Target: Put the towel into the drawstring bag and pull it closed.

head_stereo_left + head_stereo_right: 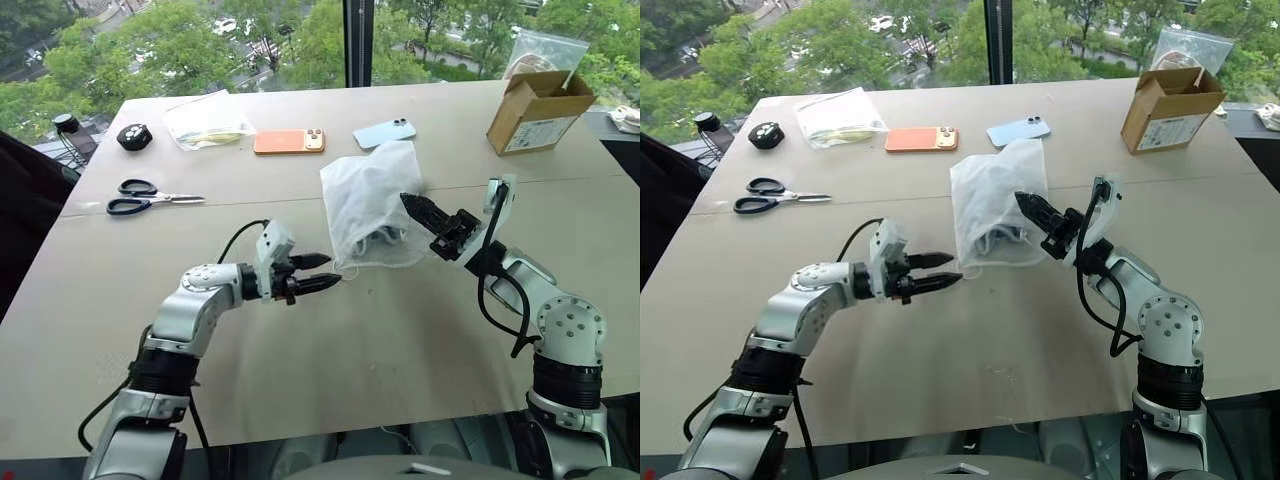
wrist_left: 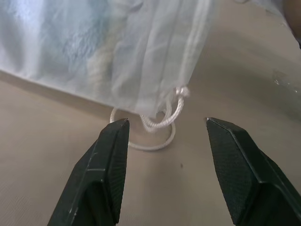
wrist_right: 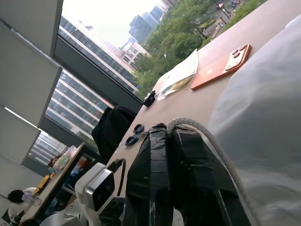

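The white translucent drawstring bag (image 1: pixel 368 200) hangs above the table, its lower edge near the surface. My right gripper (image 1: pixel 408 203) is shut at the bag's right side, and a white cord (image 3: pixel 207 136) runs over its fingers (image 3: pixel 155 155). The light blue towel (image 2: pixel 70 42) shows through the fabric, inside the bag. My left gripper (image 1: pixel 328 272) is open and empty, low over the table at the bag's lower left corner. In the left wrist view a knotted loop of cord (image 2: pixel 157 127) hangs just beyond its fingertips.
Black scissors (image 1: pixel 150 197) lie at the left. Along the far side lie a clear zip bag (image 1: pixel 208 122), an orange phone (image 1: pixel 289 141) and a light blue phone (image 1: pixel 384 132). A cardboard box (image 1: pixel 538 110) stands far right, and a black round object (image 1: pixel 134 137) far left.
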`<state>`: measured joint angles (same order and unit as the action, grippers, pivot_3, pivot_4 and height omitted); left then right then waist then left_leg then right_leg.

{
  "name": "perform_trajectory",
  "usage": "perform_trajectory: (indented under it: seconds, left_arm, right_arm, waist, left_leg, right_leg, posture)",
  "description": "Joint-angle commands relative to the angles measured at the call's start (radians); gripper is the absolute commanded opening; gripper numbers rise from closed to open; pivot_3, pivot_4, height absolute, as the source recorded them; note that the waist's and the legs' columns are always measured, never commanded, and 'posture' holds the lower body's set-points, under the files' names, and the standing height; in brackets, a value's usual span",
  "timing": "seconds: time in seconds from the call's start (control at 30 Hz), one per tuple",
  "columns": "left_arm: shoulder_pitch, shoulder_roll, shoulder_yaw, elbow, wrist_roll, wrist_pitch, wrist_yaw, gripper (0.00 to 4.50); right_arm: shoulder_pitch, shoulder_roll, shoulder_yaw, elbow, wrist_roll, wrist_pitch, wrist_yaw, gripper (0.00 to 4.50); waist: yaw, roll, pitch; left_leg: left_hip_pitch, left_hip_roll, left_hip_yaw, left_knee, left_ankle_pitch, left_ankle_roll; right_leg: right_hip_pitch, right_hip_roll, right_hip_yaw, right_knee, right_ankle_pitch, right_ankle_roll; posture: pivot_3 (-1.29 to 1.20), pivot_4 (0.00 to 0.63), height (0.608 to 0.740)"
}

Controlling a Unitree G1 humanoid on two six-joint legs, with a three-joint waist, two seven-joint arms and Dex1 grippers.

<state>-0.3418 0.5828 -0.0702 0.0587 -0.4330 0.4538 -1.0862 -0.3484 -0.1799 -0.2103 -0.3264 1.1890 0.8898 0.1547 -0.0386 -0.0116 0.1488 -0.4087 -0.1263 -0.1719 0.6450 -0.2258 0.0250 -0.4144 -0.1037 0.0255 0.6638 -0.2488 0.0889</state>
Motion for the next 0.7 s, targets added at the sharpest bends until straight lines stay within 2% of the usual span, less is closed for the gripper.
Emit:
perform_trajectory:
  seconds: [0.03,0.3,0.5,0.57,0.6,0.7]
  left_arm:
    - [-0.001,0.028,0.015,-0.016,0.031,-0.018,0.015,2.65]
    - [-0.069,-0.111,-0.043,0.097,0.160,-0.100,0.176,2.65]
    - [-0.075,-0.155,-0.088,0.145,0.226,-0.127,0.215,2.65]
    - [-0.072,-0.145,-0.112,0.145,0.258,-0.136,0.208,2.15]
    - [-0.071,-0.137,-0.125,0.147,0.280,-0.153,0.208,2.14]
    - [-0.067,-0.122,-0.157,0.152,0.336,-0.196,0.211,1.35]
  right_arm:
    - [-0.002,0.000,-0.001,-0.039,0.030,-0.019,0.003,0.00]
    - [-0.006,0.004,0.005,-0.039,0.030,-0.022,-0.001,0.00]
    - [0.002,0.000,0.001,-0.048,0.030,-0.024,-0.008,0.00]
    - [0.003,-0.001,0.001,-0.049,0.029,-0.025,-0.008,0.00]
    - [0.004,-0.002,0.000,-0.050,0.030,-0.025,-0.009,0.00]
    - [0.006,-0.004,-0.001,-0.052,0.032,-0.025,-0.008,0.00]
  waist:
    - [0.000,0.000,0.000]
    - [0.007,0.000,0.000]
    - [0.005,0.000,0.000]
    - [0.007,0.000,0.000]
    - [0.007,0.000,0.000]
    - [0.006,0.000,-0.001]
  left_leg:
    - [0.000,0.000,0.000,0.000,0.000,0.000]
    - [0.001,0.000,0.000,-0.001,0.000,0.000]
    - [0.002,0.000,0.000,-0.001,0.000,0.000]
    - [0.004,0.000,0.000,-0.002,0.000,0.000]
    - [0.005,0.000,0.000,-0.002,0.000,0.000]
    - [0.008,0.000,0.002,-0.004,-0.002,0.004]
  right_leg:
    - [0.000,0.000,0.000,0.000,0.000,0.000]
    - [0.000,0.000,0.000,0.000,0.000,0.000]
    - [0.001,-0.001,0.000,0.000,0.000,0.000]
    - [0.002,-0.001,0.000,0.001,0.000,0.000]
    - [0.003,-0.001,0.000,0.000,0.000,0.000]
    - [0.005,-0.001,0.002,0.000,0.000,0.000]
  posture:
    - [0.00,0.150,0.740]
    - [0.00,0.150,0.740]
    - [0.00,0.150,0.740]
    - [0.00,0.150,0.740]
    - [0.00,0.150,0.740]
    - [0.00,0.150,0.740]
